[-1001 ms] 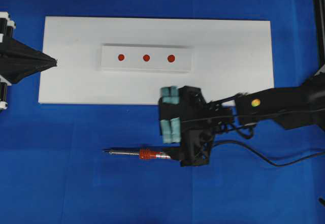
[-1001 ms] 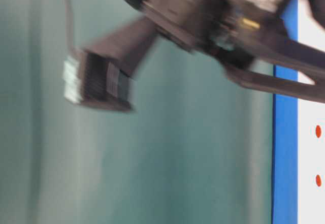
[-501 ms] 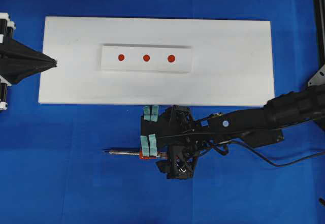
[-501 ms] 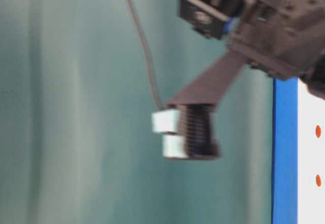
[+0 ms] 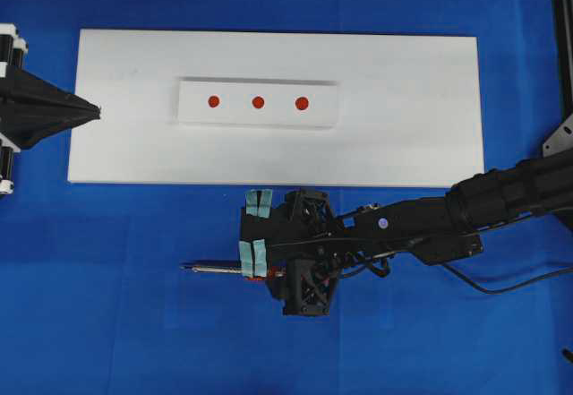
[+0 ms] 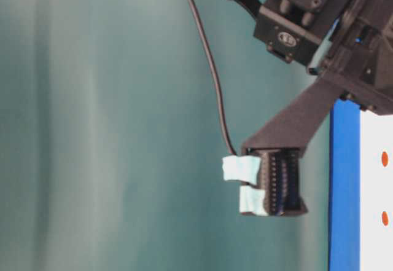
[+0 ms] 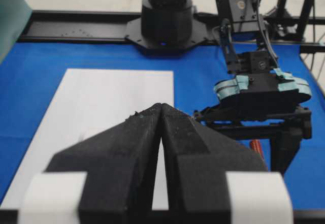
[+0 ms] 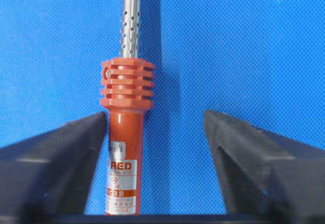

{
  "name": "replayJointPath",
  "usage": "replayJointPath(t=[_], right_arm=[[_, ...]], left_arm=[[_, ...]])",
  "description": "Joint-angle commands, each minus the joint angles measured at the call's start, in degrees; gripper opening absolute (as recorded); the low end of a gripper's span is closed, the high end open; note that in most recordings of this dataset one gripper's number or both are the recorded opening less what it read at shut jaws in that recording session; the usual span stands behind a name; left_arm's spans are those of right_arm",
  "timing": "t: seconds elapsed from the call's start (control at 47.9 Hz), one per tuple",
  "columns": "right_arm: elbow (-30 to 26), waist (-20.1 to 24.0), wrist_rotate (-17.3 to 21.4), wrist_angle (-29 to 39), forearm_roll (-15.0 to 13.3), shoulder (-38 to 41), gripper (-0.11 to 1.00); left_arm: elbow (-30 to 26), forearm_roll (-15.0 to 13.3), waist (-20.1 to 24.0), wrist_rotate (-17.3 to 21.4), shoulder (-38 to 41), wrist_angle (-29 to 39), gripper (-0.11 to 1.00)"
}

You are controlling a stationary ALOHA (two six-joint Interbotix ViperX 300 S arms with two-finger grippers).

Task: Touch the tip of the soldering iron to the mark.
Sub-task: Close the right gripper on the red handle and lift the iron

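The soldering iron lies on the blue table, just below the white board. The right gripper straddles its handle with jaws apart, the left one touching and the right one clear; closing off-centre could roll the iron and skew the grip. The left gripper has its jaws together.

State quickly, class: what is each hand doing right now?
Left hand: closed, empty.
Right hand: open around the soldering iron, not yet gripping it.

"RED" and, lower down, "HINA" can be read on the label of the soldering iron; the smaller print stays illegible.
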Motion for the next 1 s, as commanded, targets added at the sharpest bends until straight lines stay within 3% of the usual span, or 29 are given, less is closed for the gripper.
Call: replayJointPath(t=[0.0,0.083,0.167,0.542,0.751,0.981], right_arm=[[-0.97,0.79,-0.18,0.09,-0.35,-0.79,0.45],[-0.97,0.97,-0.26,0.09,-0.62,-0.79,0.22],[-0.97,1.14,-0.26,0.09,-0.7,-0.79,0.07],[-1.05,1.14,-0.18,1.23,-0.7,-2.81,0.06],[-2.11,0.7,-0.18,9.05,-0.88,-8.79,0.06],[-5.27,0.7,0.09,19.69,-3.96,-15.12,0.06]], left_arm=[[-0.7,0.09,0.09,-0.09,0.18,-0.26,0.0],[-0.7,0.09,0.09,-0.09,0.18,-0.26,0.0],[-0.7,0.18,0.09,-0.09,0.18,-0.26,0.0],[-0.7,0.09,0.09,-0.09,0.18,-0.26,0.0],[-0.7,0.09,0.09,-0.09,0.09,-0.26,0.0],[-0.79,0.09,0.09,-0.09,-0.53,-0.26,0.0]])
